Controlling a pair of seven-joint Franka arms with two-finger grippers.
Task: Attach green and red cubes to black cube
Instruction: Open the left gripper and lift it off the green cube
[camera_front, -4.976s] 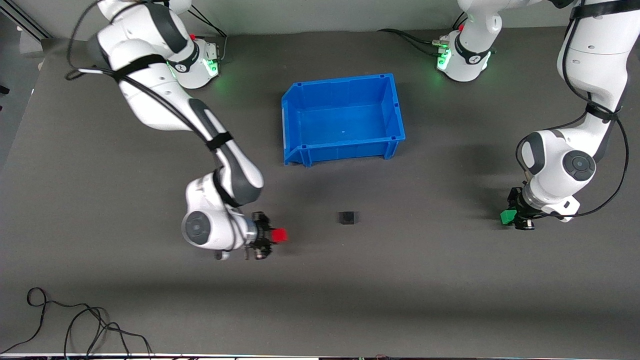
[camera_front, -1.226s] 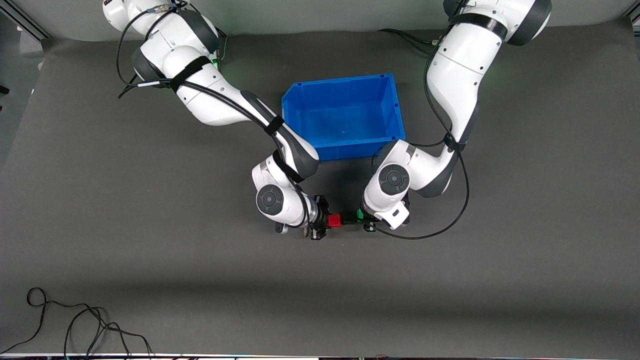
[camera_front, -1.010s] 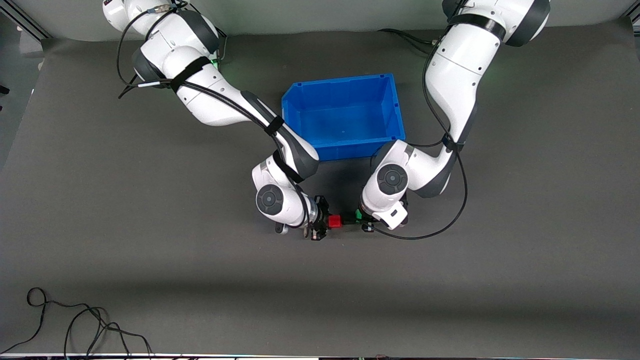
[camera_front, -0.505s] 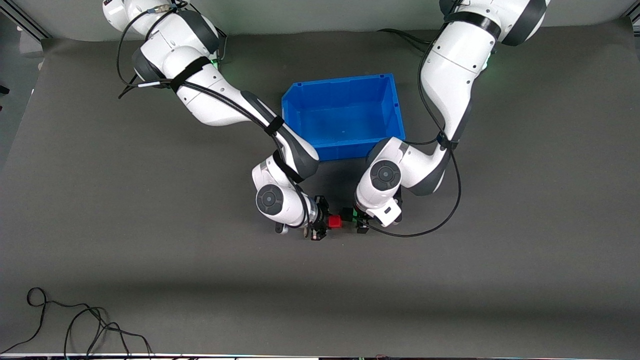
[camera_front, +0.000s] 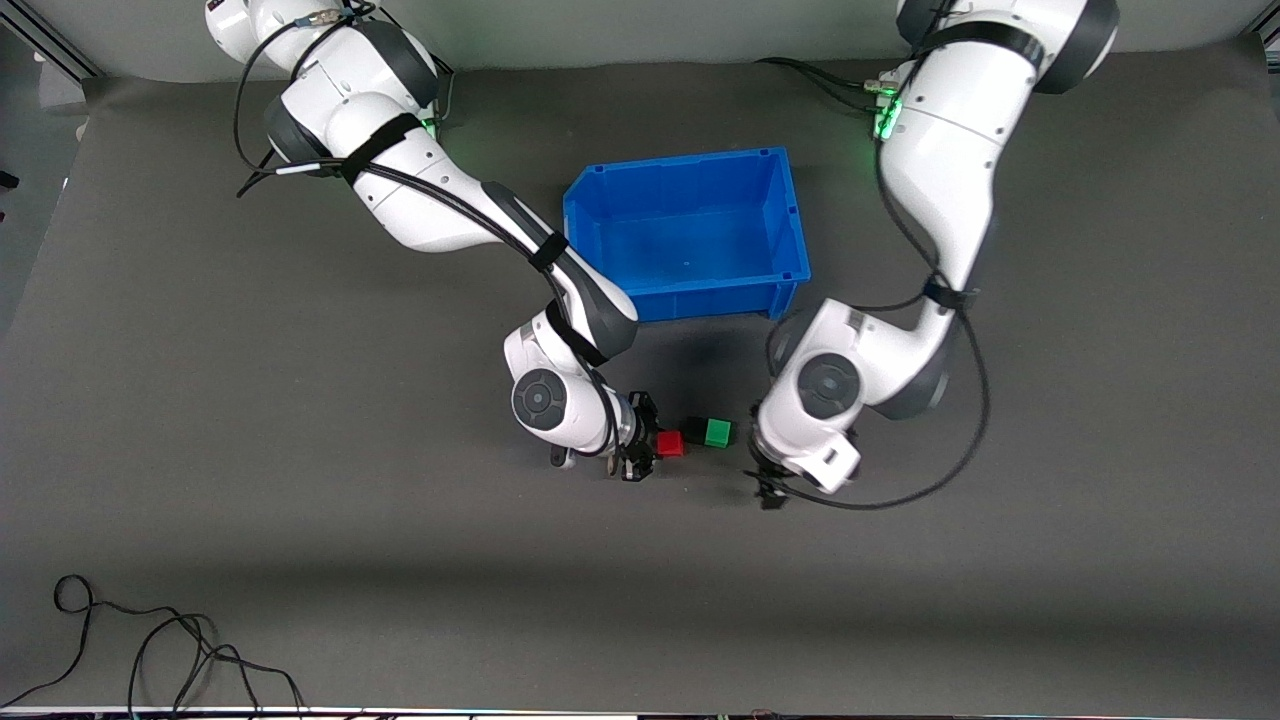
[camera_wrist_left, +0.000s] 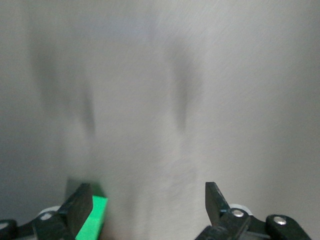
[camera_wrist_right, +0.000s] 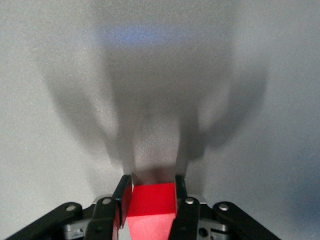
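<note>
The red cube (camera_front: 670, 444) sits between the fingers of my right gripper (camera_front: 645, 455), which is shut on it low over the mat. It also shows in the right wrist view (camera_wrist_right: 150, 200), with the right gripper (camera_wrist_right: 152, 181) around it. The black cube (camera_front: 693, 431) lies between the red cube and the green cube (camera_front: 717, 432), all in one row. My left gripper (camera_front: 767, 488) is open and empty, just off the green cube toward the left arm's end. In the left wrist view, the left gripper (camera_wrist_left: 147, 195) is wide open and the green cube (camera_wrist_left: 95, 217) lies beside one finger.
A blue bin (camera_front: 680, 160) with nothing in it stands farther from the front camera than the cubes. A loose black cable (camera_front: 150, 640) lies on the mat near the front edge at the right arm's end.
My left gripper has opened, let go of the green cube and drawn back toward the left arm's end. The green cube stays by the black cube. The right arm has moved down.
</note>
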